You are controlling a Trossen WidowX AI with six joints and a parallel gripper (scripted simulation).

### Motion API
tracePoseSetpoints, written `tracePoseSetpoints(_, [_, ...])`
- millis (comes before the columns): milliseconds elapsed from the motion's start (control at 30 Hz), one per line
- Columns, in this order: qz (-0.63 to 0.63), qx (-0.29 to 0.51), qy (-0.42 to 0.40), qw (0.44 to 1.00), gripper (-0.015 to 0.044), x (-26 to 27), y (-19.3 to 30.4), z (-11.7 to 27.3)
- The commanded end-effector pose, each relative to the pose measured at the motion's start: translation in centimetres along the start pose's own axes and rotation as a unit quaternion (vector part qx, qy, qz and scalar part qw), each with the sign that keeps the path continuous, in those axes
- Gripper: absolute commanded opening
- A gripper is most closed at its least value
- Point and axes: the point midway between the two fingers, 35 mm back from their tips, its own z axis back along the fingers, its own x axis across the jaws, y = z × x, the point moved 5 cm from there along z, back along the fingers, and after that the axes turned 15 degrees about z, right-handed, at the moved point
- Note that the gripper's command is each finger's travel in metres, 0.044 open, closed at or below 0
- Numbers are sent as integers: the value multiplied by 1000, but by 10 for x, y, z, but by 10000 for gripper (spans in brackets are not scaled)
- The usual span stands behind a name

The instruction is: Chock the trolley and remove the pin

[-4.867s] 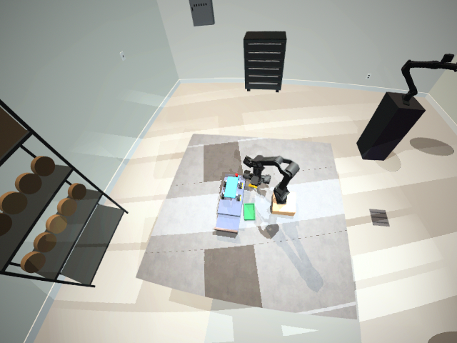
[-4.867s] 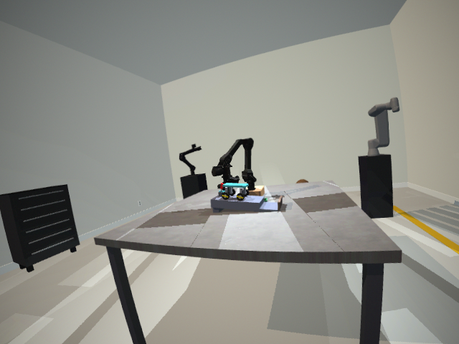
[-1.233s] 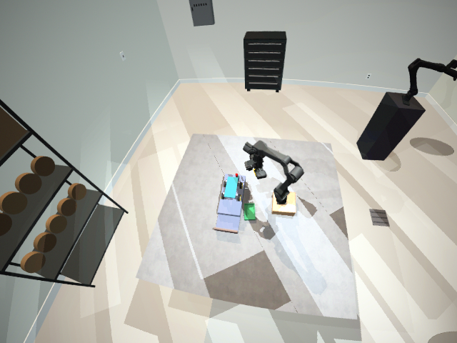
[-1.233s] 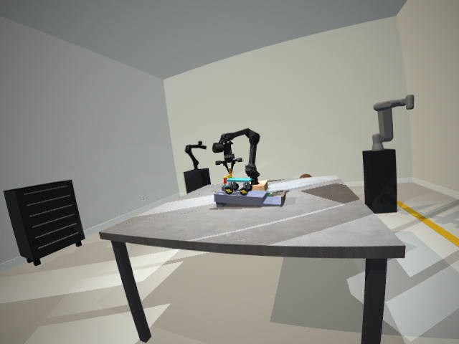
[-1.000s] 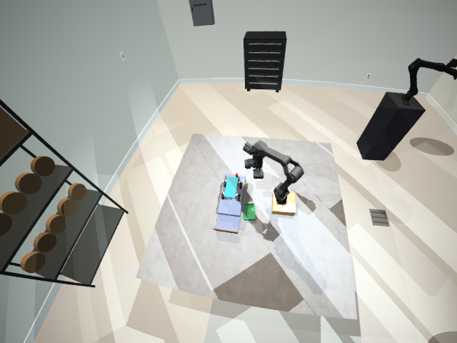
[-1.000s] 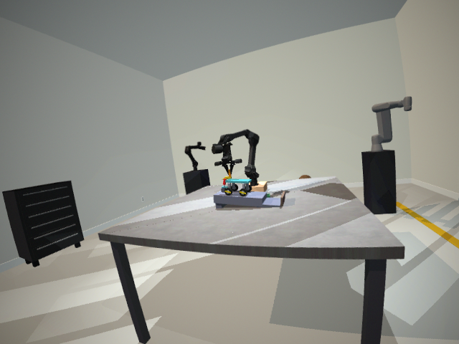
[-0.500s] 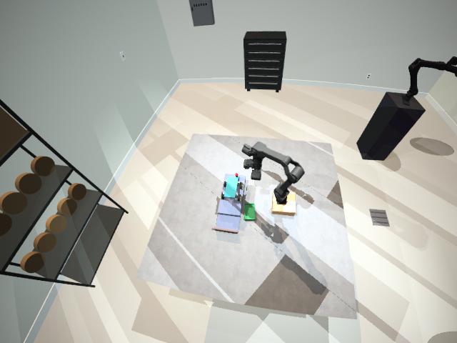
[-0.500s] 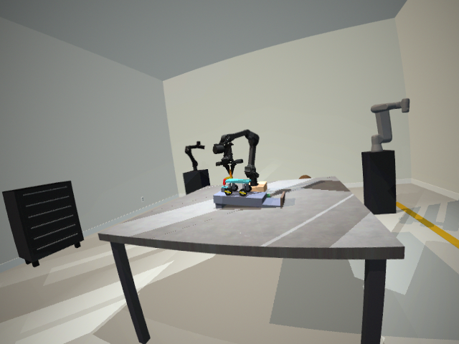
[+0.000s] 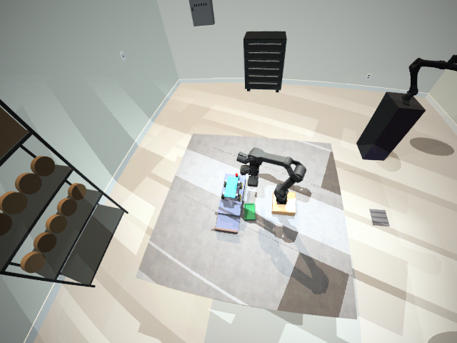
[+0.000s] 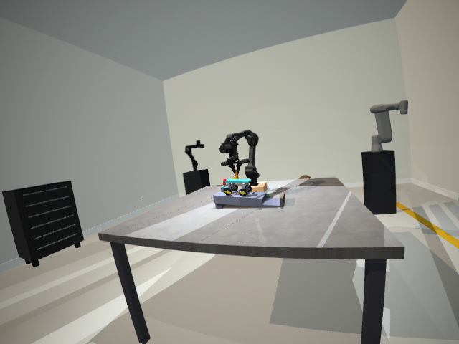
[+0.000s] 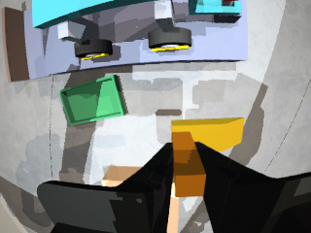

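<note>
My gripper is shut on the orange handle of the yellow chock. It holds the chock in the air beside the ramp, on the green tray's side; the chock is hidden in the top view. The trolley stands on the upper ramp, its near wheels showing without a chock against them. The stop pin's red head shows at the uphill end. The green tray looks empty.
A brown end board closes the ramp's low end. The arm's wooden base block stands beyond the tray. The trolley's raised deck and the red pin head stand up beside the gripper.
</note>
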Motion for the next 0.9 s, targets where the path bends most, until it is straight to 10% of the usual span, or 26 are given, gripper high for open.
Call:
tracePoseSetpoints(0, [-3, 0, 2, 1000, 0, 9, -6, -1])
tracePoseSetpoints(867, [-3, -2, -1, 1000, 0, 82, -48, -7])
